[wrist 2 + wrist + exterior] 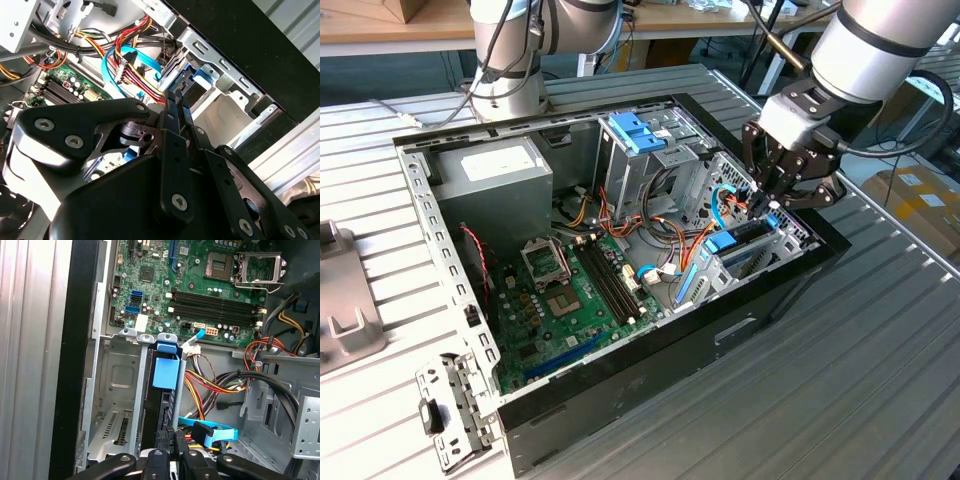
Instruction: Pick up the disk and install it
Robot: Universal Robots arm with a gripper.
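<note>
Here the dark flat rectangular disk in its bright blue plastic carrier [745, 240] is standing on edge inside the grey metal drive cage [790, 245] at the exterior view's right end of the open black computer case [650, 370]. In the exterior view its long axis is running along the case's long near side. In the first wrist view the disk [162, 405] is sitting in a slot of the cage [117, 405], its blue tab pointing toward the green motherboard [200, 285].

Going from the exterior view's left: one grey metal bracket [450, 410] is lying on the ribbed metal desk [840, 400], one grey boxy power supply with a white label [495, 175] is sitting in the case's far corner, one green motherboard [565, 300] is lying on the case floor, and one light-blue plastic bracket with two raised strips [638, 130] is resting on top of the upper bay.

The black end effector [767, 205] is hovering right over the disk's top edge; in the first wrist view its fingertips [161, 440] are pinched narrowly at the drive's near end, grasping the disk as far as I can tell. Bundles of red, yellow and orange wires [205, 385] and one flat light-blue data cable [210, 432] are crowding just beside the cage, close to the end effector's linkage.
</note>
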